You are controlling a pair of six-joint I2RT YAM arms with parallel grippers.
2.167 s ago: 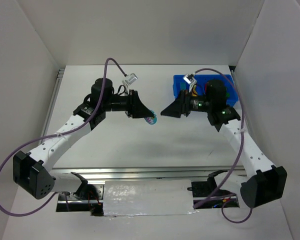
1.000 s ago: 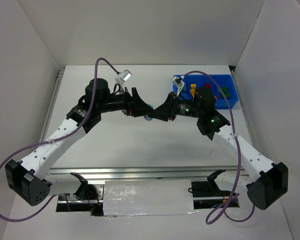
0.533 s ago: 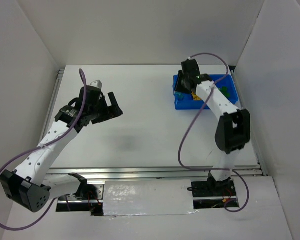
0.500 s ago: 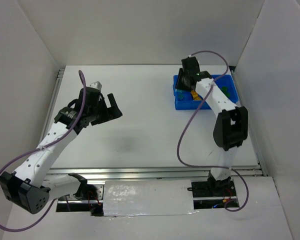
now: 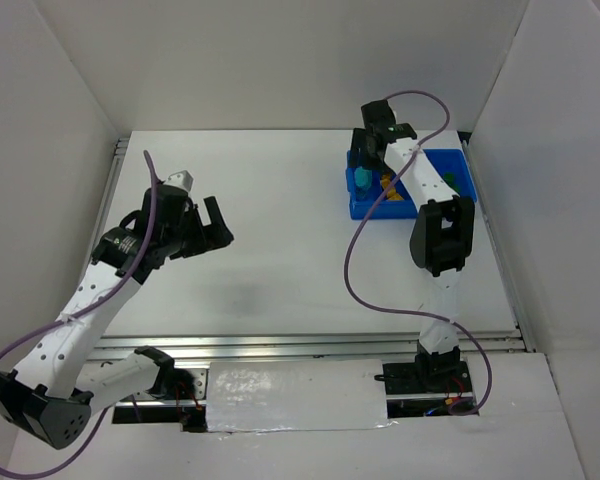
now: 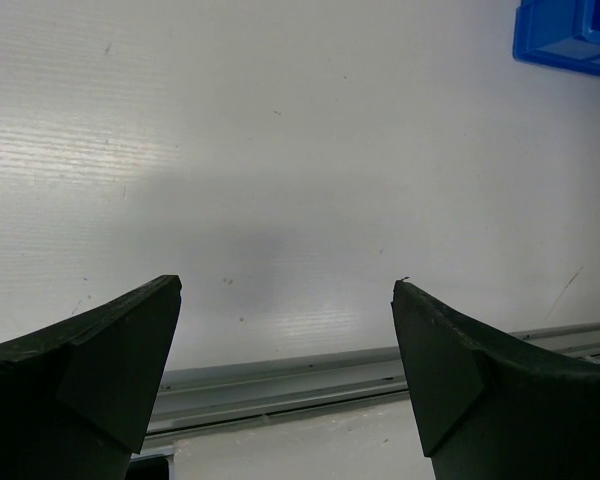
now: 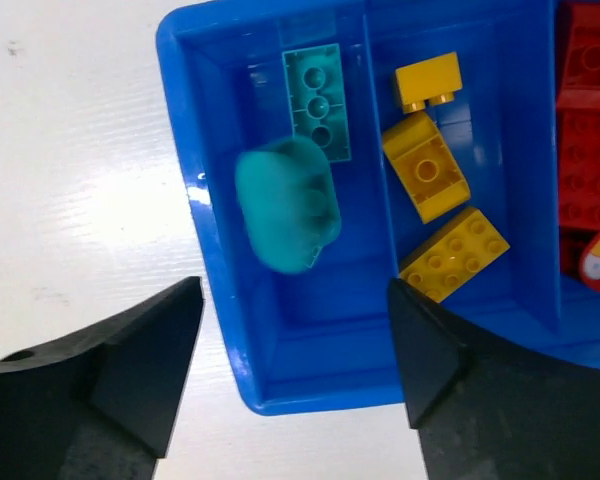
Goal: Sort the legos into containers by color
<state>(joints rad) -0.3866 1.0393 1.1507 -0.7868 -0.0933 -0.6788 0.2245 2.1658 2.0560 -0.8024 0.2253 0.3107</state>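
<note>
Black-fingered, the right hand (image 7: 293, 290) stands wide and grips nothing, poised over the end compartment of the blue tray (image 7: 320, 390). Just beyond its tips is a blurred teal brick (image 7: 287, 217), lying or dropping in that compartment, I cannot tell which, beside a flat teal brick (image 7: 315, 100). Yellow bricks (image 7: 425, 165) fill the next compartment, red bricks (image 7: 585, 130) the one after. Such bricks are likely light, rigid and slick, best pinched across their flat sides rather than the studs. The left hand (image 6: 287, 283), equally wide, hangs empty over the white tabletop (image 6: 280, 150).
</note>
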